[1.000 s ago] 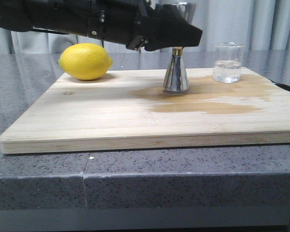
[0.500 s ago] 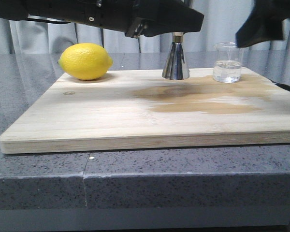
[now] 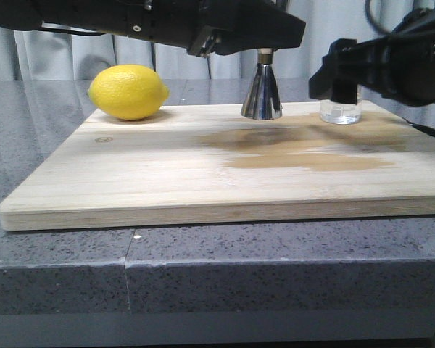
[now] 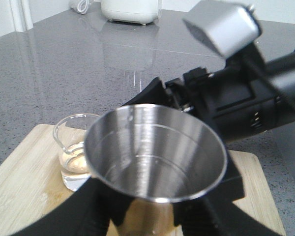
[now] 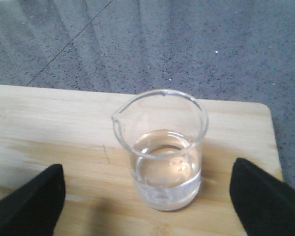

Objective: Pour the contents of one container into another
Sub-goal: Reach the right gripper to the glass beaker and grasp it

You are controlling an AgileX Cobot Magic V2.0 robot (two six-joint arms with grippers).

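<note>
Right wrist view: your right gripper (image 5: 147, 196) is spread wide around the beaker (image 5: 162, 152) (part-filled, near the board's (image 3: 167, 181) far right corner) without touching it. Your left gripper (image 3: 264, 32) pinches the jigger (image 3: 262, 94), raised mid-board. You're reaching to grasp; next, close squarely on the glass.

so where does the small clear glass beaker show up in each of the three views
Front view: small clear glass beaker at the board's far right, mostly hidden behind the right tool.
Left wrist view: lower left, beside the shiny steel jigger.
Right wrist view: centre, between the two black fingers, holding clear liquid.
Shared landmark: the pale wooden cutting board under it.
</note>
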